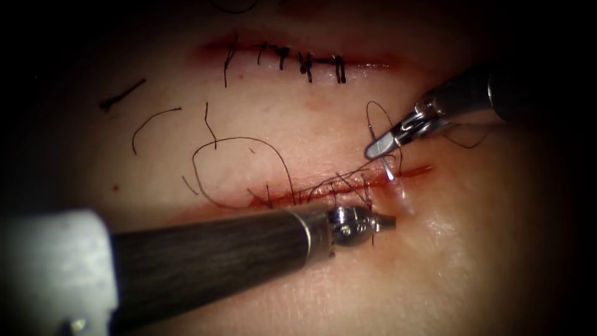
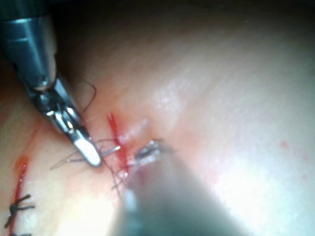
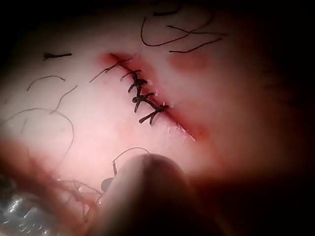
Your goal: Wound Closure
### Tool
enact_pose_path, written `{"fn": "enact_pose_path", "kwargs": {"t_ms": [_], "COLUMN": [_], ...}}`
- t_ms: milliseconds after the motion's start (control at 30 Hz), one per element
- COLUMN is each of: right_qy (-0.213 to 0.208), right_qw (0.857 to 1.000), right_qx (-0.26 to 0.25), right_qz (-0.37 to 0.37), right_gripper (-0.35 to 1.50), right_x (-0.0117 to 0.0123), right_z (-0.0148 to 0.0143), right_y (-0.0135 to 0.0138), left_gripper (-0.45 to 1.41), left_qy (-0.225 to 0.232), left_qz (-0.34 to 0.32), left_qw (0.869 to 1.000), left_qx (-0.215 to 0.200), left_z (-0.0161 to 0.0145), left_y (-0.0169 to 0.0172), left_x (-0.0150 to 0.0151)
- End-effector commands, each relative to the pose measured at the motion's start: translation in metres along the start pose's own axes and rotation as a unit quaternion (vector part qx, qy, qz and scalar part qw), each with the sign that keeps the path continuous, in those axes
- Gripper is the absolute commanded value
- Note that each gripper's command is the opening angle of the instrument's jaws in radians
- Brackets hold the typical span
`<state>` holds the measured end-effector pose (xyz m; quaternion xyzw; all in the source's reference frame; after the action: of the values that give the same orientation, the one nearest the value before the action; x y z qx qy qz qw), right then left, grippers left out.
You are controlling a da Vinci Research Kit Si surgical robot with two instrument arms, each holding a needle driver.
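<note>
The tissue (image 1: 472, 249) has two cuts. The lower cut (image 1: 323, 188) lies open, with dark thread (image 1: 339, 180) crossing it. My right tool (image 1: 380, 148) comes in from the upper right, just above this cut's right end, and is shut on the needle (image 1: 390, 171). The needle slants down from the jaws into the tissue at the cut's right end. My left tool (image 1: 388, 221) reaches in from the lower left, with its shut tip just below the cut near the needle. I cannot make out anything in it. The left wrist view shows the right tool (image 2: 91, 156), the needle (image 2: 112, 149) and the left tool (image 2: 147, 153) close together.
The upper cut (image 1: 298, 62) is closed with several dark stitches and also appears in the right wrist view as a stitched cut (image 3: 142, 98). A long thread loop (image 1: 242, 140) and loose cut ends (image 1: 152, 118) lie between the two cuts. Red fluid (image 1: 416, 169) lines the lower cut.
</note>
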<state>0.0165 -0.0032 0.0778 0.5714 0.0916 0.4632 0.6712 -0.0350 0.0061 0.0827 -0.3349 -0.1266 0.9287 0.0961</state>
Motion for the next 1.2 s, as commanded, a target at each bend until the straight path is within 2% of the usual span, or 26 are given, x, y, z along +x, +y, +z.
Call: {"fn": "enact_pose_path", "kwargs": {"t_ms": [33,400,567,633,667,700,733,767,800,933,1067,1200], "right_qy": [-0.004,-0.026,-0.029,-0.014,-0.004,0.006,0.021,0.031,0.041,0.074,0.082,0.097], "right_qw": [1.0,0.994,0.992,0.993,0.995,0.996,0.997,0.997,0.997,0.993,0.983,0.973], "right_qx": [0.003,0.022,0.031,0.049,0.056,0.062,0.065,0.067,0.068,0.052,0.041,0.025], "right_qz": [0.018,0.105,0.118,0.104,0.085,0.064,0.038,0.023,0.012,-0.069,-0.158,-0.21], "right_gripper": [-0.35,-0.35,-0.35,-0.35,-0.15,0.17,0.57,0.83,0.99,1.14,1.11,1.06], "right_x": [0.0003,-0.0014,-0.0018,-0.0018,-0.0018,-0.0018,-0.0017,-0.0016,-0.0015,-0.0009,0.0003,0.0009], "right_z": [0.0008,0.0012,0.0013,0.0013,0.0013,0.0012,0.0012,0.0012,0.0012,0.0008,-0.0002,-0.0009], "right_y": [0.0005,0.001,0.0009,0.0009,0.0009,0.0009,0.0009,0.0009,0.0009,0.001,0.001,0.0009], "left_gripper": [-0.35,-0.36,-0.36,-0.36,-0.36,-0.36,-0.36,-0.36,-0.36,-0.36,-0.36,-0.36], "left_qy": [0.0,0.001,0.0,0.0,0.0,0.0,0.0,0.0,0.0,0.0,-0.001,-0.001], "left_qz": [0.0,0.0,0.0,0.0,0.0,0.0,0.0,0.0,0.0,0.0,0.0,0.0], "left_qw": [1.0,1.0,1.0,1.0,1.0,1.0,1.0,1.0,1.0,1.0,1.0,1.0], "left_qx": [-0.001,-0.001,-0.001,-0.001,-0.001,-0.001,-0.001,-0.001,-0.001,-0.001,-0.002,-0.002], "left_z": [0.0009,0.0008,0.0008,0.0008,0.0008,0.0008,0.0008,0.0008,0.0008,0.0008,0.0008,0.0008], "left_y": [0.0002,0.0002,0.0002,0.0002,0.0002,0.0002,0.0002,0.0002,0.0002,0.0002,0.0003,0.0003], "left_x": [0.0,0.0,0.0,0.0,0.0,0.0,0.0,0.0,0.0,0.0001,0.0001,0.0001]}}
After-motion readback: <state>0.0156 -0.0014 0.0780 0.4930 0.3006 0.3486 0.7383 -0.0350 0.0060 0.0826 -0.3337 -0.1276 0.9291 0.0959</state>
